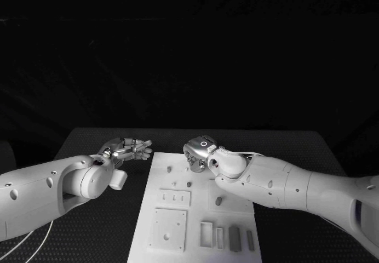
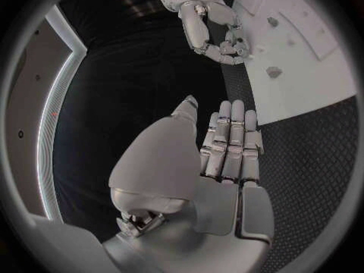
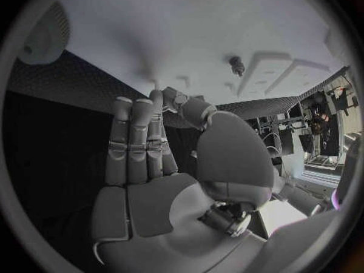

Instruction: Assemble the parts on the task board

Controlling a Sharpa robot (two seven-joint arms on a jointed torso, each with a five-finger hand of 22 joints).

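The white task board [image 1: 170, 241] lies in the middle of the table, with recesses and small grey parts on it. A dark oval part [image 1: 219, 201] sits mid-board, and a grey bar [image 1: 234, 239] stands near the front right. My left hand [image 1: 126, 149] hovers over the table beside the board's far left corner; its fingers [image 2: 227, 145] are straight, side by side, and hold nothing. My right hand [image 1: 201, 153] is over the board's far edge, with a small thin part between thumb and index finger. Its fingers [image 3: 140, 139] point at the board [image 3: 190, 36], close to a small peg [image 3: 236, 65].
Rectangular recesses [image 1: 175, 198] and a square plate [image 1: 170, 224] take up the board's near half. Small pegs [image 2: 273, 72] stand on the board [image 2: 303, 60] near my right hand [image 2: 216, 39]. Black textured table [image 1: 95, 142] surrounds the board.
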